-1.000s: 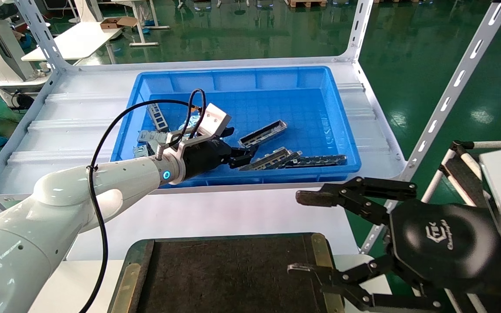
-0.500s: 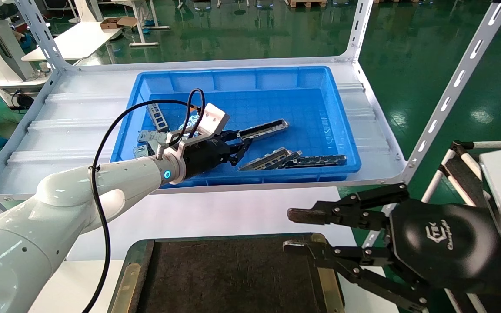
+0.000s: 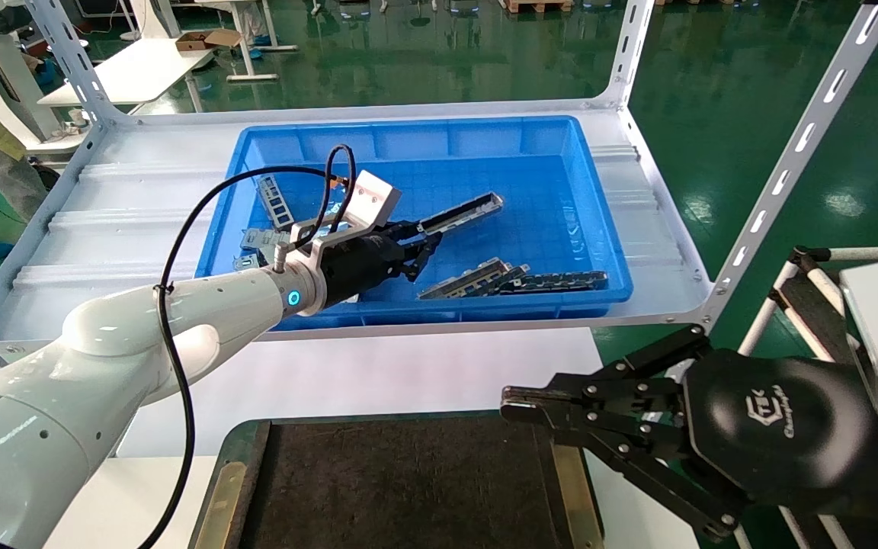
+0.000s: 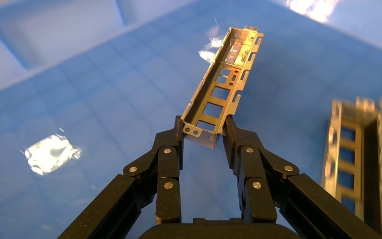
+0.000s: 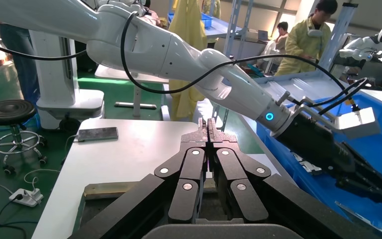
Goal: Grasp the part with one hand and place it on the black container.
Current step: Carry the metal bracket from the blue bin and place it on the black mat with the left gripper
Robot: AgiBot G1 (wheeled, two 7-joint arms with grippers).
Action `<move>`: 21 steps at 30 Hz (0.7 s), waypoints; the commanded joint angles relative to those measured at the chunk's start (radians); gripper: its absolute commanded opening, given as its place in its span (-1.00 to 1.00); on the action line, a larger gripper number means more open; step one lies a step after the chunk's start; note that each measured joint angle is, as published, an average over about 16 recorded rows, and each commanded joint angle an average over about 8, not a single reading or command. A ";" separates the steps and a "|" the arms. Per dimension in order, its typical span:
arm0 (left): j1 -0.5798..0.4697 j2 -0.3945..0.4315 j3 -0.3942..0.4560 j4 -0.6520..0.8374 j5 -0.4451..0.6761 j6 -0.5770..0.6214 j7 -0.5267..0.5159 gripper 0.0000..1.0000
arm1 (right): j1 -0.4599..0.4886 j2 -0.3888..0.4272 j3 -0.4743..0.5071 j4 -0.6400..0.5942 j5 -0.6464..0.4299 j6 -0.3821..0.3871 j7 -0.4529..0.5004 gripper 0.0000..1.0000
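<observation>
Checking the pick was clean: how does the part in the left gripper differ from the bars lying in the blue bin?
The part is clamped at one end by the left gripper and raised above the blue bin floor; the other bars lie loose on it, touching each other. All are slotted metal strips.

Head view looks forward-down over blue bin point(image 3: 439, 137) and black container point(image 3: 401, 488). Left wrist view sits close above bin floor, facing along left gripper point(image 4: 203, 130). Right wrist view looks along right gripper point(image 5: 208, 124), sharing bin with both other views.
</observation>
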 commanded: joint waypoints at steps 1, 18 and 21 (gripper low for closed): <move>-0.004 -0.001 0.003 0.000 -0.015 -0.002 -0.001 -1.00 | 0.000 0.000 0.000 0.000 0.000 0.000 0.000 -1.00; -0.042 -0.030 -0.028 0.056 -0.128 0.153 0.066 -1.00 | 0.000 0.000 -0.001 0.000 0.001 0.001 -0.001 -1.00; -0.041 -0.052 -0.041 0.052 -0.151 0.248 0.087 -1.00 | 0.000 0.001 -0.001 0.000 0.001 0.001 -0.001 -1.00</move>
